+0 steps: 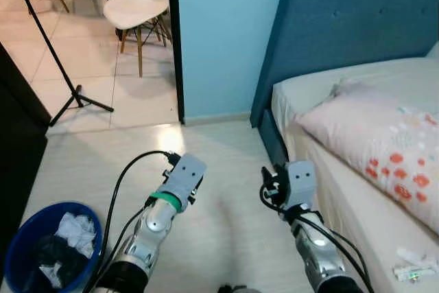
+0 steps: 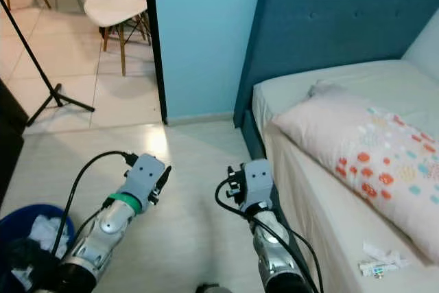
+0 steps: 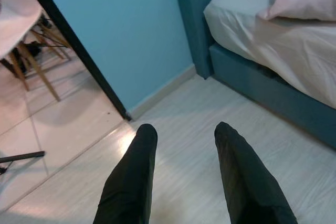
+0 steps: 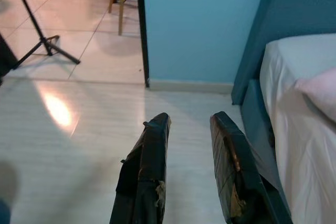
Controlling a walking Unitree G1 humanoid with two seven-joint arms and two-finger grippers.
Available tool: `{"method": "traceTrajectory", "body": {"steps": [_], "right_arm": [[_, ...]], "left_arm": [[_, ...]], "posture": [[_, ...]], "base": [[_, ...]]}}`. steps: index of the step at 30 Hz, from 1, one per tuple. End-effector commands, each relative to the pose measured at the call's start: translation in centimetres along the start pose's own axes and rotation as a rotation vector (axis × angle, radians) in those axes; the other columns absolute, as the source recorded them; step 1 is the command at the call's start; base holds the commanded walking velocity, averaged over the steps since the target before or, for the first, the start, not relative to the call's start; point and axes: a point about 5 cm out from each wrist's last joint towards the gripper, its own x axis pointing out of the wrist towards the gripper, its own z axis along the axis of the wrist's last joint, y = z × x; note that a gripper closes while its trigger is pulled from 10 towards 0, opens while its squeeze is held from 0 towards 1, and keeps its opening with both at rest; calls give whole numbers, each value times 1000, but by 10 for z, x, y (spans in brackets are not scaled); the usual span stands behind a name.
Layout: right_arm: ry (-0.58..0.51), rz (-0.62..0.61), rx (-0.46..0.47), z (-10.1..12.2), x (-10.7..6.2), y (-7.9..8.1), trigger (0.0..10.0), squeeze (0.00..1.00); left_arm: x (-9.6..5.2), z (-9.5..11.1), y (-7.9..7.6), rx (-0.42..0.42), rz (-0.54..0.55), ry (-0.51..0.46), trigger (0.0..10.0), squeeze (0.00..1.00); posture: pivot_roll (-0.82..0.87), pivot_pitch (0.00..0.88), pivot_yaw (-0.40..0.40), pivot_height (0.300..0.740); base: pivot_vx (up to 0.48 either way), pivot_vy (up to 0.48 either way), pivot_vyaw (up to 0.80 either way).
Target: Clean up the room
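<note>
Clearly both the left gripper (image 3: 186,174) and right gripper (image 4: 191,169) hang parted and empty over the floor, so the wrapper (image 1: 411,266) near the bed's (image 1: 357,190) front edge risks sliding off under a clumsy reach.

Bin (image 1: 27,238) left, bed (image 1: 343,94) right.

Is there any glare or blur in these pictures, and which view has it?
Left eye view: a bright glare patch on the pale floor below the blue wall; the crumpled wrapper on the bed is soft. Right wrist view: the same sort of glare on the floor, beside the open right gripper. Left wrist view: glare beside the open left gripper's fingers; picture sharp.
</note>
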Motion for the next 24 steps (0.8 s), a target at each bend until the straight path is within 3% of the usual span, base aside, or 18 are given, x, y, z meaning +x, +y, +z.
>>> {"method": "traceTrajectory", "body": {"steps": [1,9,18,24], "right_arm": [[25,3,7,-7,-4,2,10000,0],[22,3,3,-6,-4,2,10000,0],[16,10,-3,-5,-3,3,10000,0],[20,2,13,-6,-3,2,10000,0]], "left_arm": [[-2,-4,-2,-3,-6,19,10000,0],[-1,-4,-2,-4,-4,16,10000,0],[-1,-4,-2,-4,-3,16,10000,0],[-1,-4,-2,-3,-4,17,10000,0]], "posture": [[17,40,29,740],[16,40,28,740],[16,40,28,740],[14,41,28,740]], "base": [[472,0,-700],[472,0,-679],[472,0,0],[472,0,-508]]}}
